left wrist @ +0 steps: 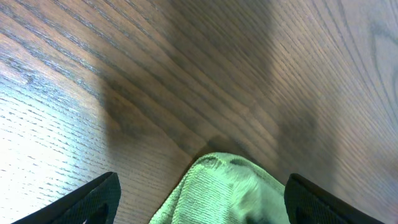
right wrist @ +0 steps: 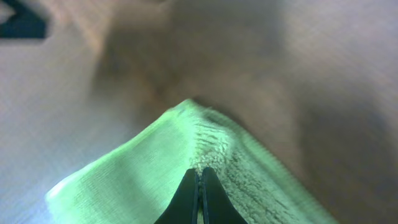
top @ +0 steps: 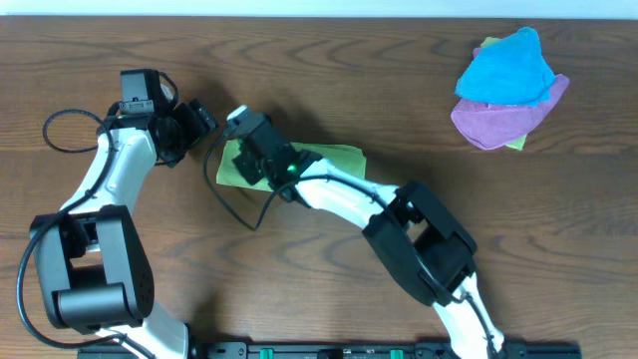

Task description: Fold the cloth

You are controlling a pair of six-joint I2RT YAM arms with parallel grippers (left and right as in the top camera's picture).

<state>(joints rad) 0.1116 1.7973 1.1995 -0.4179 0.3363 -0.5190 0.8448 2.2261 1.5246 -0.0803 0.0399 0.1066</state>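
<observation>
Only the overhead view takes in the whole worktop [top: 558, 259]. There the cloth [top: 334, 160] lies a little left of the middle, half hidden under the right gripper [top: 242, 135]. The left gripper [top: 204, 117] is just beside the cloth's left end, and a blue cloth [top: 503, 68] is heaped on a purple cloth [top: 498, 122] near the far right corner. The wrist views give what that one hides. In the right wrist view the right gripper [right wrist: 200, 186] has its two dark fingers pressed together, pinching a raised ridge of the cloth [right wrist: 137, 180], which slopes away on both sides. In the left wrist view the left gripper [left wrist: 202, 180] stands wide open and holds nothing (its black fingers [left wrist: 93, 199] sit at the picture's lower corners). A rounded fold of the cloth [left wrist: 227, 186] lies between them, touching neither as far as shows. The cloth is lime-green with a fuzzy, looped pile; the worktop is dark, grained wood.
</observation>
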